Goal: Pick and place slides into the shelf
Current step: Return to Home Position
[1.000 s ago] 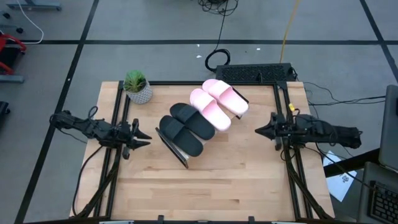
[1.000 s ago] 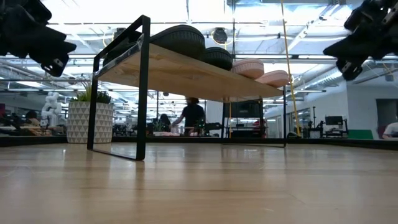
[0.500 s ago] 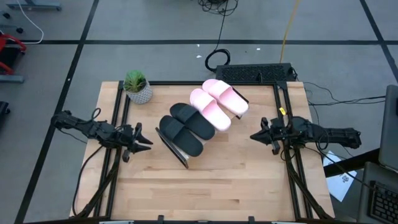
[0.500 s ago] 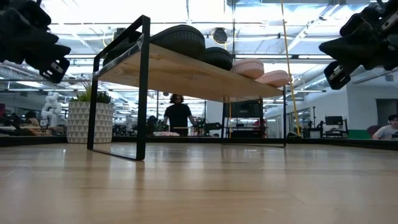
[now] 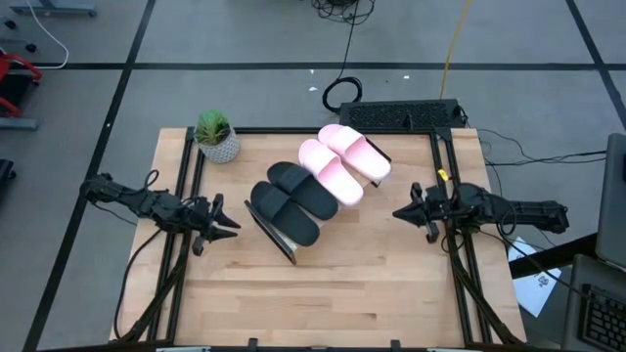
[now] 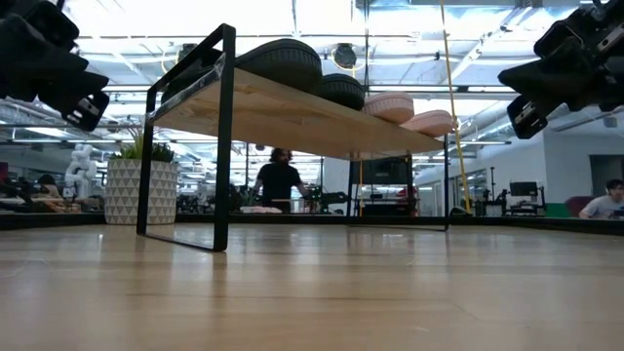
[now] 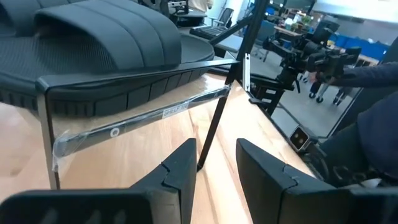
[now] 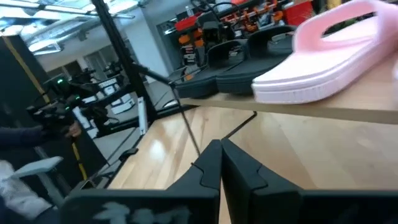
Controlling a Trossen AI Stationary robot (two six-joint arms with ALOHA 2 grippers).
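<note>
Item one, the shelf (image 6: 292,115): we find it standing at the middle of the table (image 5: 342,284), its long board running from about 7 o'clock to 1 o'clock in the high view. Item two, the slides, four counted, all on top of that board and none on the tabletop. The black pair (image 5: 284,208) lies side by side at the 7 o'clock end and the pink pair (image 5: 333,174) side by side at the 1 o'clock end, the two pairs just beside one another. The low view shows all four resting on the board in a row. Item three, the left gripper (image 5: 227,219): at the shelf's 9 o'clock side, near its end panel but not touching, raised above the tabletop, fingers a little apart with nothing between them. Item four, the right gripper (image 5: 399,211): at the shelf's 3 o'clock side, apart from it, likewise raised, fingers pressed together and holding nothing. Item five, a potted plant (image 5: 215,137) at the table's 11 o'clock corner, no part of the job. Status, as we judge it: the placing is finished, since every slide we can see is shelved. What is left appears to be only drawing both arms back to rest at the table's 9 and 3 o'clock edges.
</note>
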